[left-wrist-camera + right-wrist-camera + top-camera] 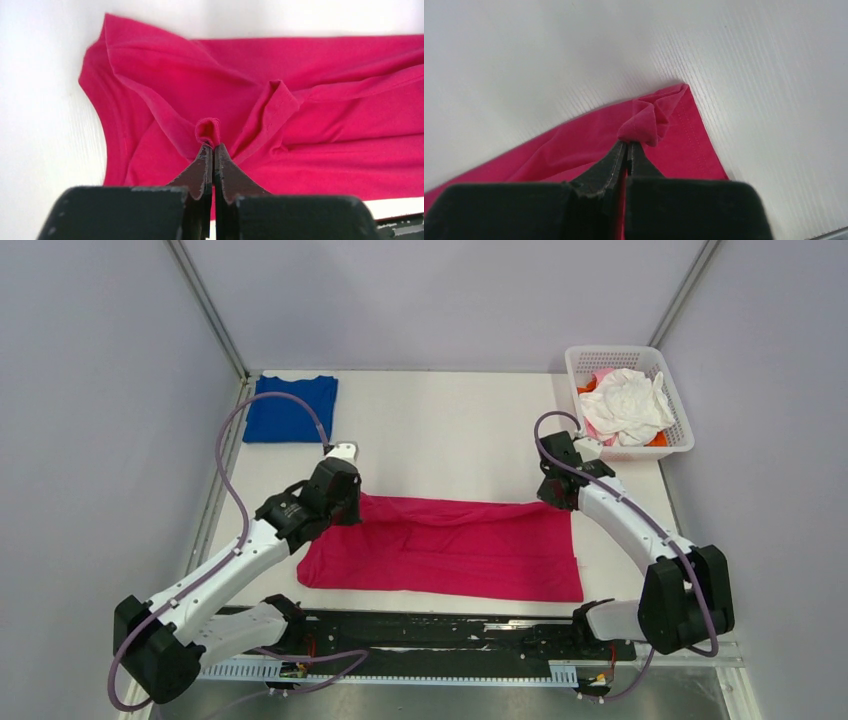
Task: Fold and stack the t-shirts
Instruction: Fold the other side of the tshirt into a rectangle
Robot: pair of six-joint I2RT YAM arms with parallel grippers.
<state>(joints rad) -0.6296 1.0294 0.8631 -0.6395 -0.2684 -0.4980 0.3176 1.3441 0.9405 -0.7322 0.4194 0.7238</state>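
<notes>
The magenta-pink t-shirt (445,548) lies spread across the table's middle, folded lengthwise and wrinkled. My left gripper (335,502) is shut on a pinch of its far left edge; in the left wrist view the cloth (300,100) bunches out of the closed tips (213,146). My right gripper (556,496) is shut on its far right corner; the right wrist view shows that corner (659,112) pinched at the tips (627,143). A royal blue t-shirt (291,407) lies folded at the far left. White, pale pink and orange shirts (625,403) are piled in the basket.
The white lattice basket (678,405) stands at the far right corner. A black rail (440,632) runs along the near edge between the arm bases. Grey walls close in on the table at the left, back and right.
</notes>
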